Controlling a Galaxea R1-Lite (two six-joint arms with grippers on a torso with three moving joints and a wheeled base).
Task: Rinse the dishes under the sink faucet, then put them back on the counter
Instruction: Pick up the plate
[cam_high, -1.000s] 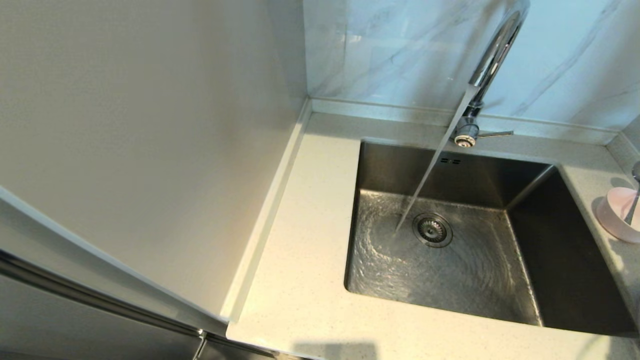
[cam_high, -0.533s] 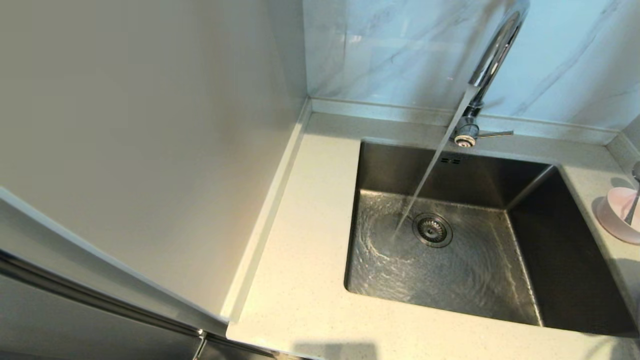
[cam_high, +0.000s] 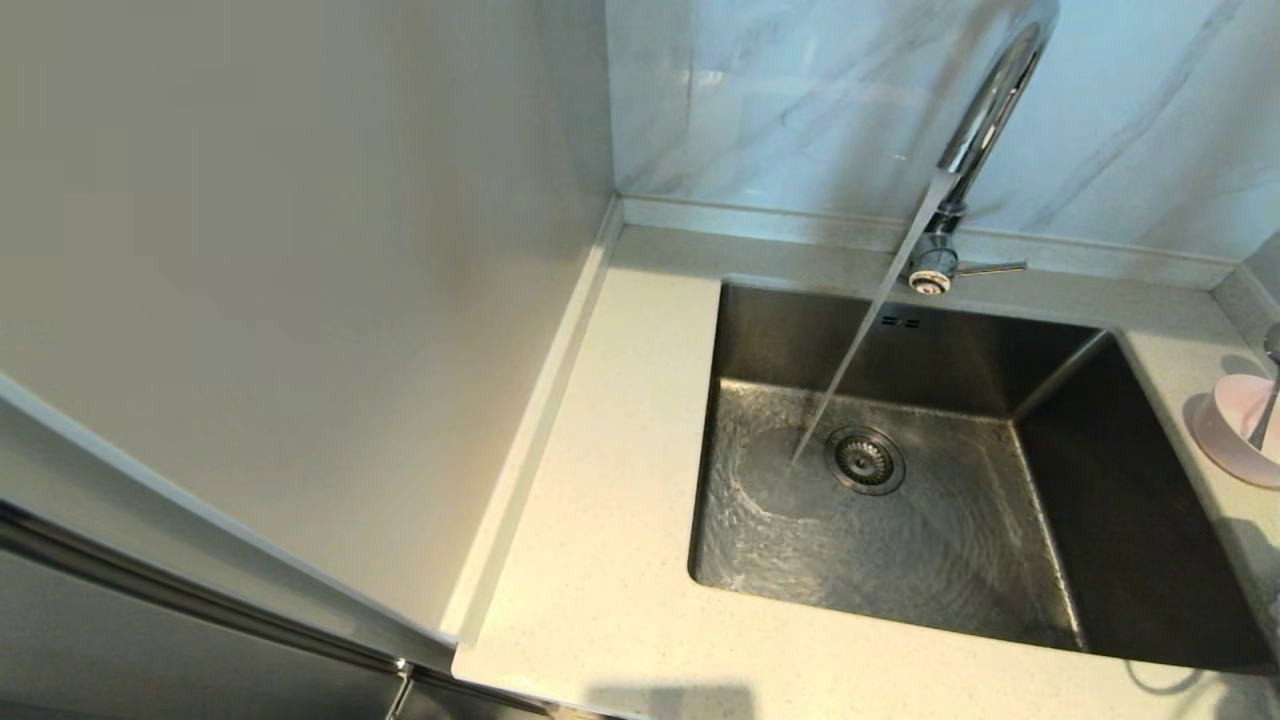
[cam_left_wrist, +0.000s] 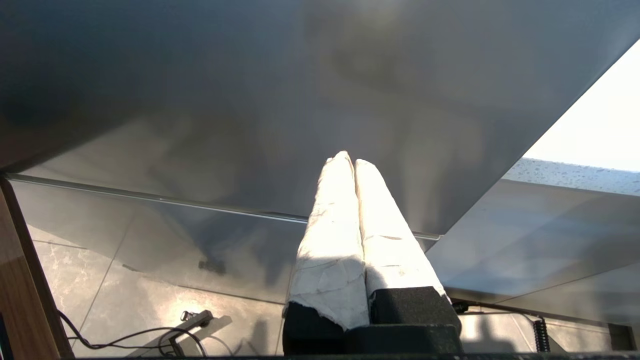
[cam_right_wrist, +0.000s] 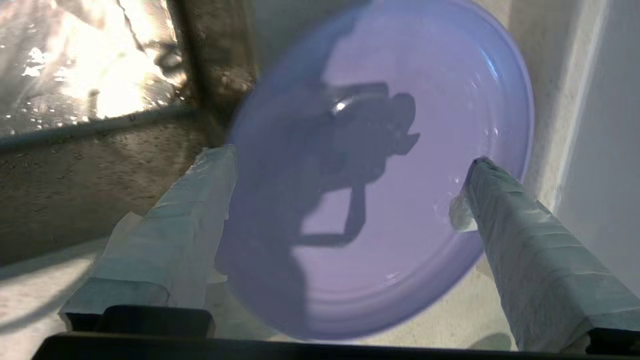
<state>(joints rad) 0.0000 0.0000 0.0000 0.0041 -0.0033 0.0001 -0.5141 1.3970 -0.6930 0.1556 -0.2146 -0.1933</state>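
Observation:
The lilac plate shows only in the right wrist view, lying on the cream counter beside the sink's rim. My right gripper is open wide over it, one fingertip at the plate's edge and the other above its rim. The pale pink bowl stands on the counter at the far right. Water runs from the chrome faucet into the steel sink beside the drain strainer. My left gripper is shut and holds nothing, parked low by a steel panel.
A tall pale panel walls off the counter's left side. A marble backsplash and a low raised rim close the back. A thin grey rod leans in the pink bowl. The faucet's side lever points right.
Water keeps running and the ripples in the basin shift. The shadow on the counter's right edge has moved, and a thin loop now shows at the bottom right corner.

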